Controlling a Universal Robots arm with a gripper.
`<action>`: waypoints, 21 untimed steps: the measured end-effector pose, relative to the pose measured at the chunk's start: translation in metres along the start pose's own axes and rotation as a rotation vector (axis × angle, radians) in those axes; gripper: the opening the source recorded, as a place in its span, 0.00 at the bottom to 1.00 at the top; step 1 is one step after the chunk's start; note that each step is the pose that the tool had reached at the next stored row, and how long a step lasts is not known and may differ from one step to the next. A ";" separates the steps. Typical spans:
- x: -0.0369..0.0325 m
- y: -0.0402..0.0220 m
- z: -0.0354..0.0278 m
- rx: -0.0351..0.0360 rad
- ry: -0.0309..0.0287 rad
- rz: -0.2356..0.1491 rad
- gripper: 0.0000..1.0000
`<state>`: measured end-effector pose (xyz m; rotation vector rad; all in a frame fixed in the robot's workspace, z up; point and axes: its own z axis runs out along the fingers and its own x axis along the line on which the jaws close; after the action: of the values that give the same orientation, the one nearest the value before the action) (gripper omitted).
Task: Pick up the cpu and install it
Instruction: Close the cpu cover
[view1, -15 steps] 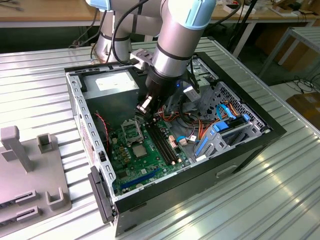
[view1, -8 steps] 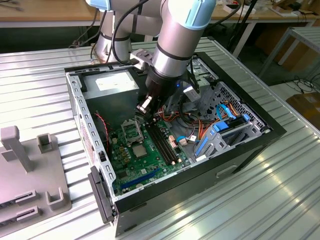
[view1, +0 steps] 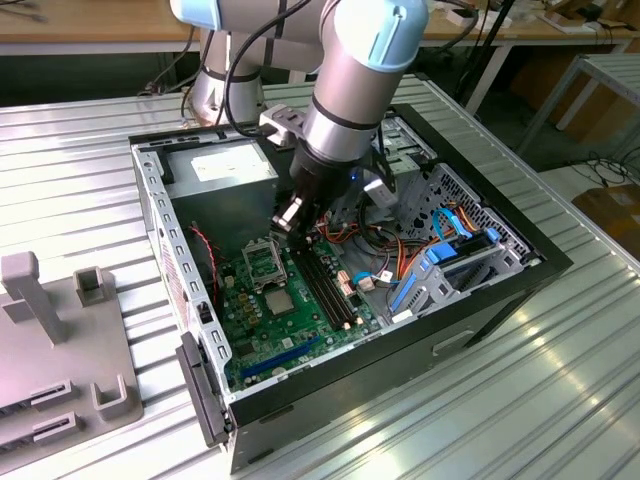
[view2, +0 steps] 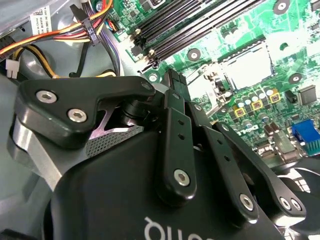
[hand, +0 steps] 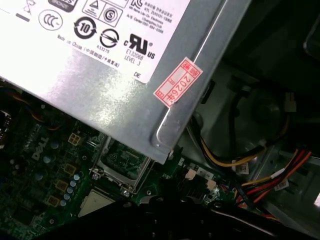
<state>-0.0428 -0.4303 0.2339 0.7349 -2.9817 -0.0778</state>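
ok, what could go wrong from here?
1. The cpu lies flat in the socket; a grasp may scrape nearby components.
2. Loose cables run close to the gripper and could snag.
3. The power supply stands close to the socket, tightening the approach.

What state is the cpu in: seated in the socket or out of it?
Seated in the socket. The cpu lies flat in the socket, whose metal frame is open.
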 end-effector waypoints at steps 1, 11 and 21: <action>-0.0006 0.0002 0.0008 -0.0095 -0.0051 -0.001 0.11; -0.0026 0.0013 0.0125 -0.0235 -0.0112 0.001 0.11; -0.0028 0.0033 0.0140 -0.0239 -0.0114 0.001 0.11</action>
<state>-0.0429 -0.4255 0.2201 0.7335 -2.9862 -0.1178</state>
